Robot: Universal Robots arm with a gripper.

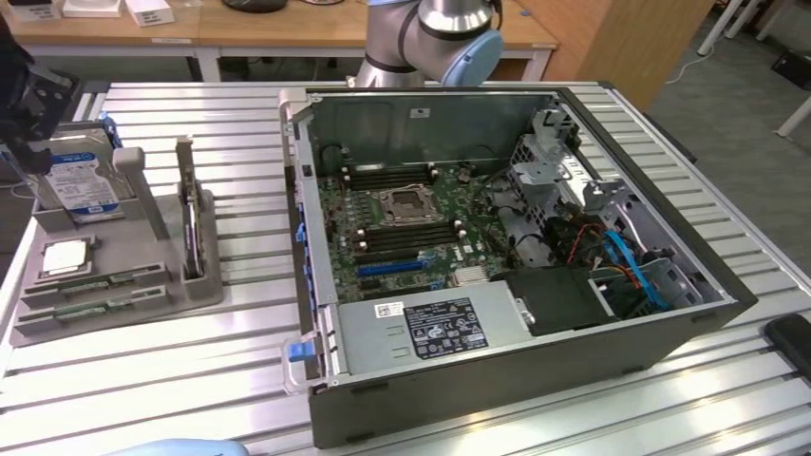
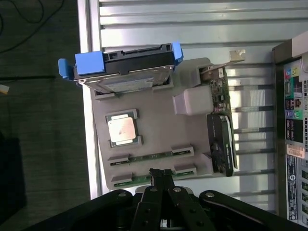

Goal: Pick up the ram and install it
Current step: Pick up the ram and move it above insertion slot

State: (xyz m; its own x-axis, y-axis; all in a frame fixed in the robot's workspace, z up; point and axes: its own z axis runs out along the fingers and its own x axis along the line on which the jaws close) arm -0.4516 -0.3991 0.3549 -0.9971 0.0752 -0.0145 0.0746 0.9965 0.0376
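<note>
Two rams, thin green sticks, lie side by side in slots at the near end of a grey holder tray (image 1: 190, 285): one ram (image 1: 99, 282) (image 2: 151, 157) and a second (image 1: 89, 307) (image 2: 136, 180). My gripper (image 2: 161, 173) hangs above the tray, shut with nothing between its fingers. In the wrist view its tips cover part of the second ram. In the exterior view the gripper (image 1: 26, 142) is a dark shape at the left edge, over the hard drive end of the tray. The open computer case (image 1: 709, 285) lies beside the tray, with its motherboard memory slots (image 1: 380, 179) exposed.
The tray also holds a blue-labelled hard drive (image 1: 83, 185) (image 2: 126, 72), a square processor (image 1: 66, 256) (image 2: 121, 130) and a dark card with a metal bracket (image 1: 190, 223) (image 2: 220, 139). Everything rests on a slatted metal table (image 1: 190, 361). The arm's base (image 1: 424, 38) stands behind the case.
</note>
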